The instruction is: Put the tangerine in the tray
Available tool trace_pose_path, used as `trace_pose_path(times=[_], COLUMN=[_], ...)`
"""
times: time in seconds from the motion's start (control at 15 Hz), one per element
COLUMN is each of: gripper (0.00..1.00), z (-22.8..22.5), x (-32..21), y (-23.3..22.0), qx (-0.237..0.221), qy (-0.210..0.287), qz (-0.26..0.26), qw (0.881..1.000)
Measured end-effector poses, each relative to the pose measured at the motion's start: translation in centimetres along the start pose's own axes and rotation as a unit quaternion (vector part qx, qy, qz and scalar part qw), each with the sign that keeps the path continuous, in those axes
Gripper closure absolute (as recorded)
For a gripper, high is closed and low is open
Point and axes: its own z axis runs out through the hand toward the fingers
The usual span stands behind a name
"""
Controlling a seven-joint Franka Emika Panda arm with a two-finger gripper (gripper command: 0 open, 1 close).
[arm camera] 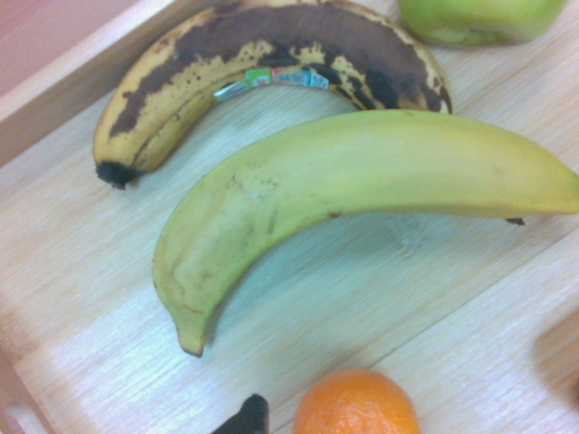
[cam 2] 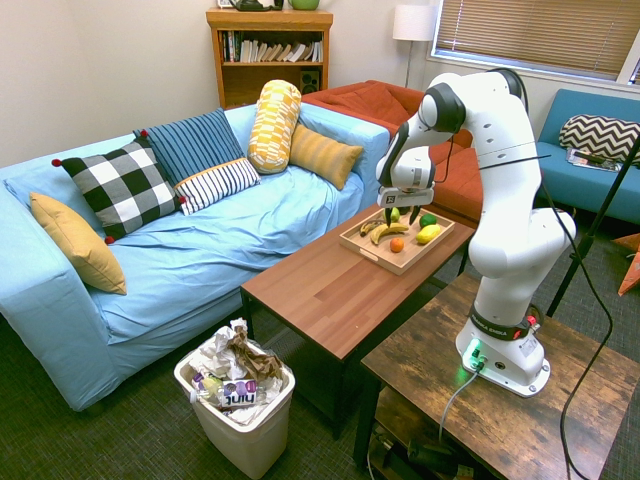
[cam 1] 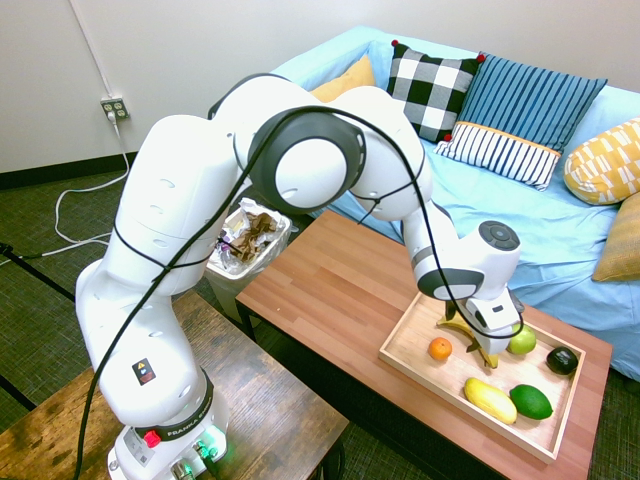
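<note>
The tangerine (cam 1: 440,348) (cam 2: 397,244) lies on the floor of the light-wood tray (cam 1: 470,417) (cam 2: 384,263), near its left rim, touching nothing. My gripper (cam 1: 481,349) (cam 2: 393,218) hangs just above the tray, over two bananas (cam 1: 470,335), with its fingers apart and nothing between them. It stands a little to the right of the tangerine. In the wrist view the tangerine (arm camera: 355,404) shows at the lower edge, on the bare tray wood (arm camera: 90,298) below the bananas.
The tray also holds a green apple (cam 1: 522,341), a dark avocado (cam 1: 562,360), a yellow oblong fruit (cam 1: 490,400) and a lime (cam 1: 531,401). It sits at the right end of the reddish table (cam 1: 340,290). A blue sofa (cam 1: 520,215) lies behind, a full bin (cam 1: 250,245) at the table's left.
</note>
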Motion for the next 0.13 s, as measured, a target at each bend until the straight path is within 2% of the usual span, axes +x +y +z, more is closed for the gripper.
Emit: trace_pose_path(times=[0.13], gripper=[0.0], z=[-1.69], x=[0.1], y=[0.33], qx=[0.003], qy=[0.004], qz=[-0.004], qw=[1.0])
